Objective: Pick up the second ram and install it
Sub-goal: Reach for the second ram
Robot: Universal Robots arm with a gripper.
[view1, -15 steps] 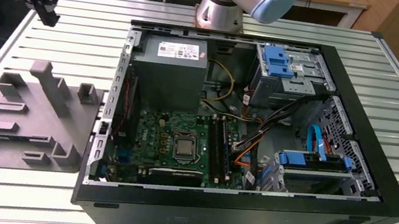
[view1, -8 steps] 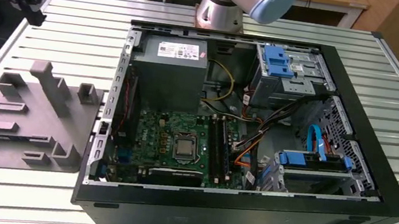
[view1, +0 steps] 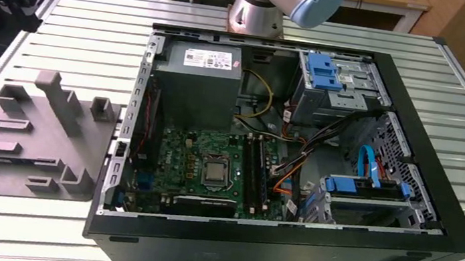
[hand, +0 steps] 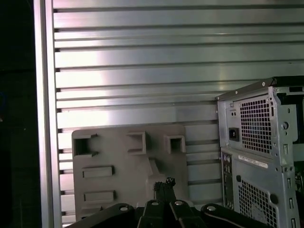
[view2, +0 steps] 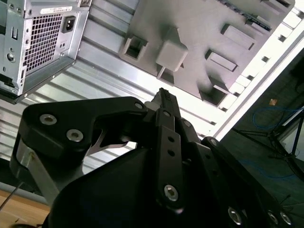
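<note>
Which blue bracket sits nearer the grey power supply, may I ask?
The blue bracket level with the power supply; the other bracket lies diagonally across the case.

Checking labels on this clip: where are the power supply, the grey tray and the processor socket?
power supply [view1: 195, 88], exterior view, its grey top face.
grey tray [view1: 42, 142], exterior view, a bare flat patch.
processor socket [view1: 212, 168], exterior view, its metal centre.

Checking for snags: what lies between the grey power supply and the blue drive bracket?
A few yellow and black cables run there, in the exterior view.
</note>
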